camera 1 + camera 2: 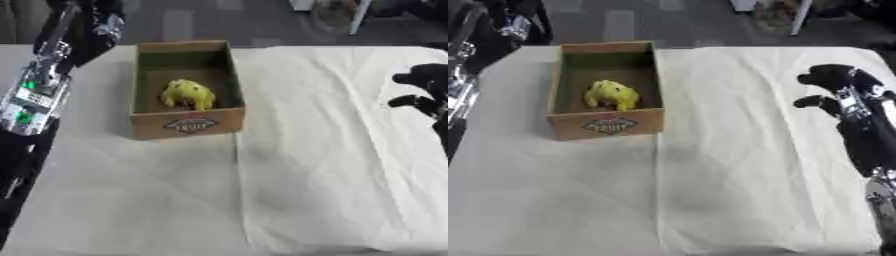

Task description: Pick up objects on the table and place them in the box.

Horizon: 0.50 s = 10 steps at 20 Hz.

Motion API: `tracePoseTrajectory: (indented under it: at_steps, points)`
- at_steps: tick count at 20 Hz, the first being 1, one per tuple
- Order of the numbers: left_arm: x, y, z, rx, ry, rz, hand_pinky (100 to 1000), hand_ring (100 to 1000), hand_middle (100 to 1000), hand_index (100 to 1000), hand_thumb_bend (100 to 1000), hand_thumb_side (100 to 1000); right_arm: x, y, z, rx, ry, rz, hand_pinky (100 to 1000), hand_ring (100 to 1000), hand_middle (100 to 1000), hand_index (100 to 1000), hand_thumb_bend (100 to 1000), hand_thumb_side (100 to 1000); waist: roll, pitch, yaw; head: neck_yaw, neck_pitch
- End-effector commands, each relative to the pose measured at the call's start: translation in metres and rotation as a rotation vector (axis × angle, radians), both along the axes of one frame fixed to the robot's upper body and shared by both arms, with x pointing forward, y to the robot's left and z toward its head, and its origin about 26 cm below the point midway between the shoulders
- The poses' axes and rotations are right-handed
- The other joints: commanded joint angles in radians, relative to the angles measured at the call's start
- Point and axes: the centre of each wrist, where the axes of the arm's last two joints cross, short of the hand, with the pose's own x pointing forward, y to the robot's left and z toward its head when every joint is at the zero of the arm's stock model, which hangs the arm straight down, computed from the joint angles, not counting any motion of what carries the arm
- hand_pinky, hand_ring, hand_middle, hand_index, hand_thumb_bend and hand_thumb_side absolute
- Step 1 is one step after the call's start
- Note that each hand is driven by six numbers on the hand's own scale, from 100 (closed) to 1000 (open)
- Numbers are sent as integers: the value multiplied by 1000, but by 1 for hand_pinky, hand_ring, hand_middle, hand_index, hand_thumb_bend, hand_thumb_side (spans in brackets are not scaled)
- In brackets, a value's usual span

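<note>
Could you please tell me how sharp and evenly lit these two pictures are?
Left eye view: soft all over, but the box label readable, the yellow toy visibly spotted; light even, with faint cloth shadows. Right eye view: equally soft, but the right hand's fingers distinct.

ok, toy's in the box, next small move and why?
Probably just pull both arms back to rest. The yellow toy sits inside the box, the white cloth shows nothing else to pick, and the right robot hand holds nothing.
</note>
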Motion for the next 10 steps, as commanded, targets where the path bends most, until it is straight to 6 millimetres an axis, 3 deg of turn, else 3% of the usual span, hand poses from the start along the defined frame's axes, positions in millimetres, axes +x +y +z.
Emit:
tracePoseTrajectory:
  at_steps: [1, 10]
  points:
    - [-11, 19, 13, -89, -13, 39, 728, 722, 654, 815, 100, 499, 0, -4, 6, -15, -21, -16, 618, 809, 636, 727, 100, 601, 2, -13, 5, -4, -10]
    - [-29, 36, -15, -135, 80, 91, 723, 713, 640, 817, 100, 538, 2, -5, 5, -9, -19, -24, 618, 809, 638, 726, 100, 606, 0, -10, 28, -8, -4]
